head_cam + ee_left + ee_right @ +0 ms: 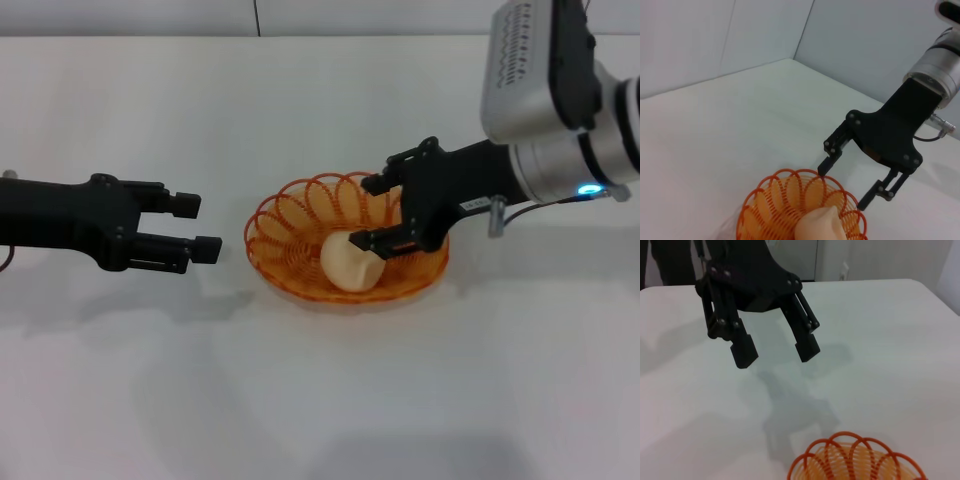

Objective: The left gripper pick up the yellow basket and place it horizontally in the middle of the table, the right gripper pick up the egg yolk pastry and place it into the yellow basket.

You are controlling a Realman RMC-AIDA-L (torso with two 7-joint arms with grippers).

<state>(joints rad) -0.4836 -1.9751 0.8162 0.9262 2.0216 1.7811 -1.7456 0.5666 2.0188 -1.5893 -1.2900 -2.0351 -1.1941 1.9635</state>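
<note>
Here, a plain white table [320, 400] fills the scene. Near its middle sits the yellow basket [300, 215], an oval orange-yellow wire bowl with a looped rim, resting flat with its long side running across the view. Inside it, toward the near side, lies the egg yolk pastry [350, 263], a small pale beige lump.

The left gripper [198, 225] hovers on the robot's left, close beside the basket but apart from it, fingers spread and holding nothing. The right gripper [372, 212] reaches in over the basket from the robot's right. Its fingers are spread wide, one above the far rim and one just beside the pastry; it looks released, though the head view cannot rule out a light touch between the near finger and the pastry. The left wrist view shows the same open fingers poised over the far rim.

The basket looks light and springy, likely to slide on the smooth table if nudged; its rim loops offer the surest hold. The pastry appears soft and crumbly, easily dented, so a gentle pinch across its rounded middle would suit it. Judging by how things lie, both placements seem done, and a careless retreat could drag the light basket.
</note>
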